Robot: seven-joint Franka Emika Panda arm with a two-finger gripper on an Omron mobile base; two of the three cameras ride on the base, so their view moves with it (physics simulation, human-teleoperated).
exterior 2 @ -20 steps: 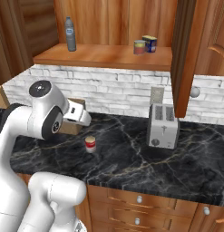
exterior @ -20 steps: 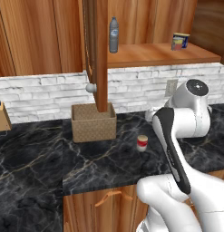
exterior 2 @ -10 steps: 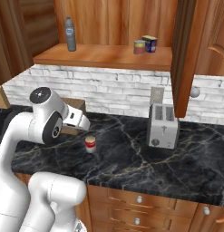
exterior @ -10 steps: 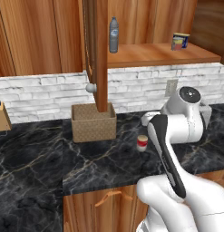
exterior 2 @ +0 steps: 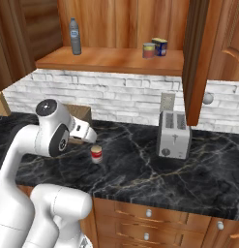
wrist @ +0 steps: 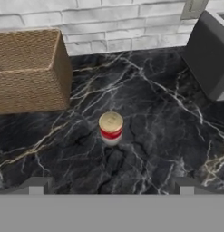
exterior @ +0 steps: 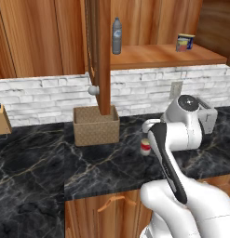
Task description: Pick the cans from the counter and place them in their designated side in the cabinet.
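Red can (wrist: 110,128) is standing upright on the desk (wrist: 154,149), ahead of and between the spread fingertips of the end effector (wrist: 111,183), which is gripping nothing. Orange-red can (exterior 2: 149,50) is already sitting on the cabinet (exterior 2: 111,60) shelf beside a blue tin (exterior 2: 160,47), so one placement appears done and one is pending. The arm is partly hiding the red can in the left base view.

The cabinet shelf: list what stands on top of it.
On the cabinet shelf: a clear bottle, an orange-red can and a blue tin side by side. The cabinet door hides the shelf's right end.
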